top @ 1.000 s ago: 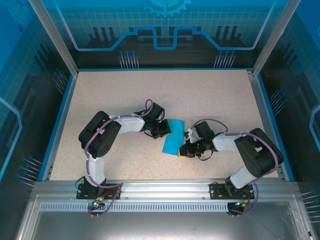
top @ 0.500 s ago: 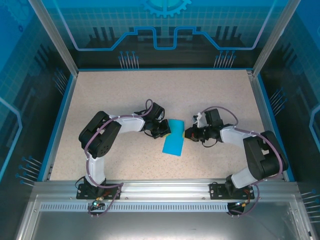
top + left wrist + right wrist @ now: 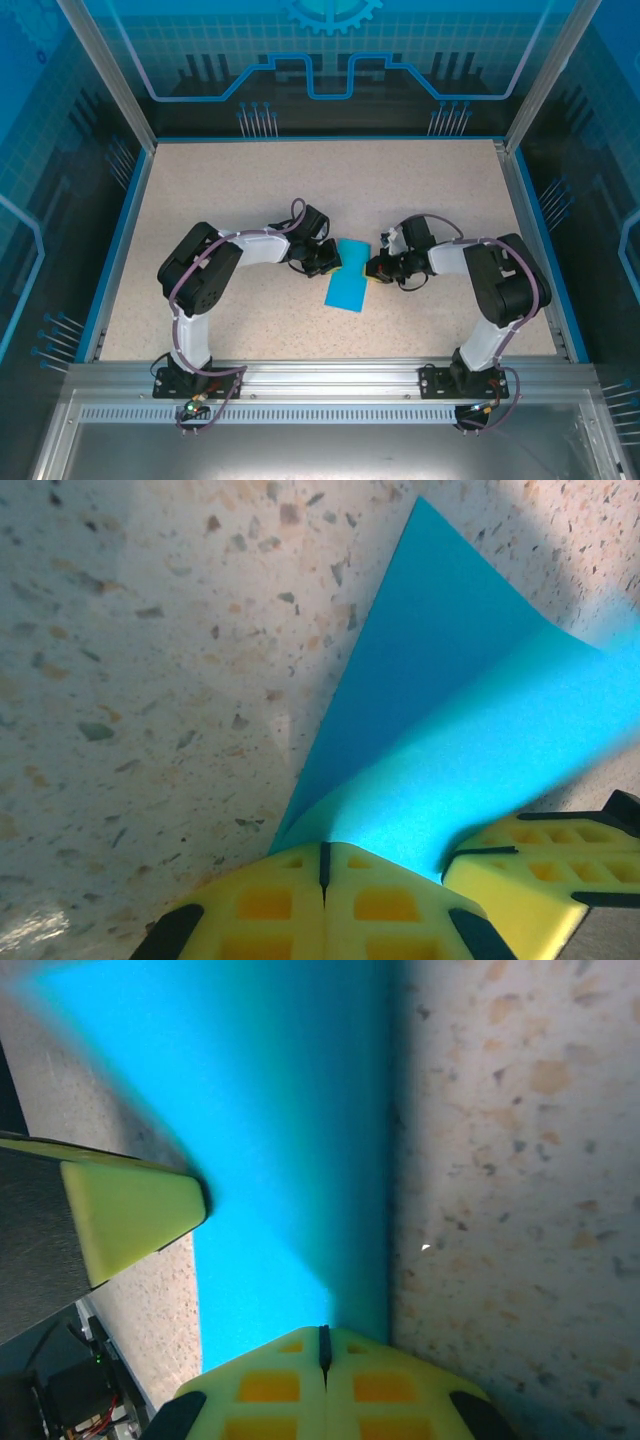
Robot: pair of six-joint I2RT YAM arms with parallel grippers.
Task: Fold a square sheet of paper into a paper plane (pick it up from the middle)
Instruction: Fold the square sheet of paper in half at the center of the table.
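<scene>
The square sheet of paper point(image 3: 349, 273) lies on the table as a folded cyan-blue strip, slanted, between my two grippers. My left gripper point(image 3: 333, 262) is shut, its yellow fingertips resting on the sheet's upper left edge. In the left wrist view the paper point(image 3: 440, 730) spreads out from under the shut left gripper point(image 3: 322, 865). My right gripper point(image 3: 372, 268) is shut too and presses on the sheet's upper right edge. From the right wrist, the paper point(image 3: 270, 1160) runs away from the shut right gripper point(image 3: 324, 1345), with a left finger point(image 3: 130, 1215) on its far side.
The speckled beige table point(image 3: 230, 190) is ringed by a blue rim point(image 3: 128, 220) and metal frame posts point(image 3: 525, 95). Both arm bases sit on the rail point(image 3: 330, 378) at the near edge. Open tabletop lies behind and to both sides of the arms.
My right gripper has slid from the sheet's lower right corner up along its right edge to the upper part. The left gripper and the sheet have stayed put.
</scene>
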